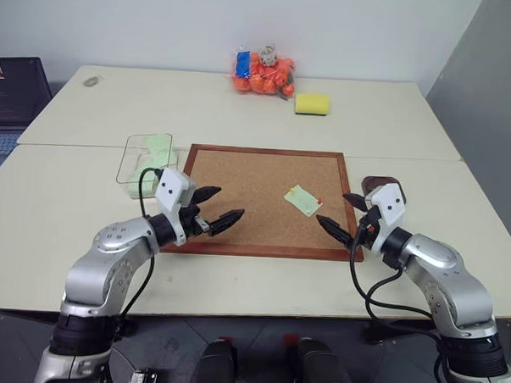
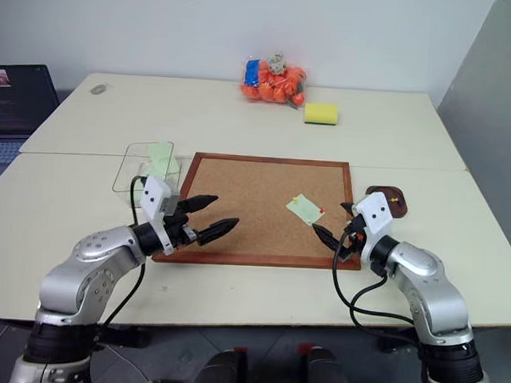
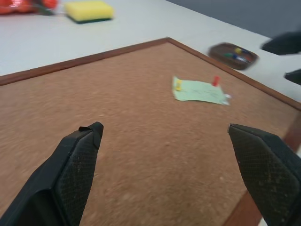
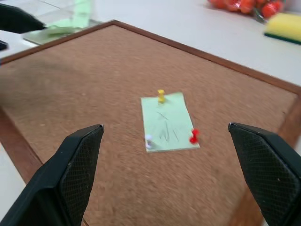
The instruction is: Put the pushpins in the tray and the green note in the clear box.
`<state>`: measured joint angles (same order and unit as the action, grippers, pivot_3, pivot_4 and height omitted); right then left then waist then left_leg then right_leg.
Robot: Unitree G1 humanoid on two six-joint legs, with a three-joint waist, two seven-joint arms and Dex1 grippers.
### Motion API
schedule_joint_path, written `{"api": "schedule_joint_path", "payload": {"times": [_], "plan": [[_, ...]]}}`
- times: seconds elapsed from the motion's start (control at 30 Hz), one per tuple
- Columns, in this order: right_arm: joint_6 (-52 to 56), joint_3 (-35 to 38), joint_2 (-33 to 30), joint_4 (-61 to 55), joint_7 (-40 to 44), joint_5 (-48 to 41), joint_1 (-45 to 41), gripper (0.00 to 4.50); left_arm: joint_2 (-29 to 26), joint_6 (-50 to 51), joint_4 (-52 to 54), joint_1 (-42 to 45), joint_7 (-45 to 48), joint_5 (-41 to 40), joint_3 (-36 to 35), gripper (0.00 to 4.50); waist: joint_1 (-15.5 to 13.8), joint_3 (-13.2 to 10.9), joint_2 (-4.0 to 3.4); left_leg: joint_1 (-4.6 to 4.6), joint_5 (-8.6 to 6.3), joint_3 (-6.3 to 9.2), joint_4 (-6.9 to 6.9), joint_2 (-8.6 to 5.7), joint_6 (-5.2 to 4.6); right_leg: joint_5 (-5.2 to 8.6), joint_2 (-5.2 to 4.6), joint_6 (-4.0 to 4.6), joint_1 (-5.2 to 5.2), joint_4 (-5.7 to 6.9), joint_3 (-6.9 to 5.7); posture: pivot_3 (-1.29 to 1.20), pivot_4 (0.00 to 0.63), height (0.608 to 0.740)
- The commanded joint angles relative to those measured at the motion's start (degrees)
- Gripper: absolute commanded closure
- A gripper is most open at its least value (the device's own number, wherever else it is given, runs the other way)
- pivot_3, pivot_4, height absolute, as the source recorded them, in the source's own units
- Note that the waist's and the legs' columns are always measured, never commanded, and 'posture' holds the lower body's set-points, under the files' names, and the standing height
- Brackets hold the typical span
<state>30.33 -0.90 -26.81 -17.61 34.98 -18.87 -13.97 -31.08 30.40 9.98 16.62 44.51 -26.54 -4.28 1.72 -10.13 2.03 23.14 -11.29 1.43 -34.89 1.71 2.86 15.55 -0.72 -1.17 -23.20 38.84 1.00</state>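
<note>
Both pincers wide, left pincer (image 1: 212, 213), right pincer (image 1: 342, 214), one green note (image 4: 168, 122), three pushpins (image 4: 194, 136) in it

We see a wood-framed corkboard (image 1: 255, 200) on the pale table (image 1: 242, 106), a yellow sponge (image 1: 312, 103) beside a bag of orange fruit (image 1: 262, 73), and a laptop (image 1: 14, 92) at the left edge

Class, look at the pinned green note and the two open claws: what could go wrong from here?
1. The green note is held to the corkboard by a red pushpin, a yellow pushpin and a clear one; pulling it early could tear it.
2. The pins look tiny beside the right claw, so one may slip.
3. The tray sits beside that arm and might get knocked.
</note>
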Motion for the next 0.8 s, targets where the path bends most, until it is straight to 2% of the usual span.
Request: {"api": "schedule_joint_path", "payload": {"times": [0.03,0.2,0.47,0.73,0.8], "plan": [[-2.6,-0.1,-0.5,2.5,0.3,1.5,-2.7,0.00,-0.6,-4.4,-4.7,3.0,3.6,2.1,2.2,0.17,0.0,0.0,0.00,0.00,0.00,0.00,0.00,0.00,0.00,0.00,0.00,0.00,0.00,0.00,0.00,0.00,0.150,0.740],[-5.9,-1.8,1.8,8.6,-0.6,4.1,-7.1,0.00,1.7,-10.8,-14.5,8.2,7.3,5.9,6.5,0.93,0.0,0.0,0.00,0.01,0.00,0.00,0.01,0.00,0.00,0.00,0.00,0.00,-0.01,0.00,-0.01,0.00,0.150,0.740],[-10.9,-3.4,6.8,17.7,-1.9,6.9,-12.8,0.00,7.3,-19.1,-28.8,14.7,9.1,10.5,9.5,2.85,0.0,0.0,0.00,0.06,0.00,0.00,-0.01,-0.01,0.00,-0.01,0.01,0.00,-0.03,0.01,-0.02,0.00,0.150,0.740],[-12.6,-4.5,10.9,23.1,-2.4,7.9,-16.0,0.00,9.6,-21.1,-33.3,16.0,10.6,12.3,10.5,4.32,0.1,0.0,-0.01,0.07,0.00,0.01,-0.03,-0.01,0.00,-0.02,0.01,0.01,-0.05,0.04,-0.01,0.00,0.150,0.740],[-13.3,-5.0,11.9,25.4,-2.6,8.4,-16.8,0.00,10.0,-21.0,-34.6,15.6,10.6,13.5,11.6,4.46,0.0,0.0,0.00,0.07,0.00,0.02,-0.03,-0.01,0.00,-0.02,0.01,0.01,-0.04,0.04,-0.02,0.00,0.150,0.740]]}}
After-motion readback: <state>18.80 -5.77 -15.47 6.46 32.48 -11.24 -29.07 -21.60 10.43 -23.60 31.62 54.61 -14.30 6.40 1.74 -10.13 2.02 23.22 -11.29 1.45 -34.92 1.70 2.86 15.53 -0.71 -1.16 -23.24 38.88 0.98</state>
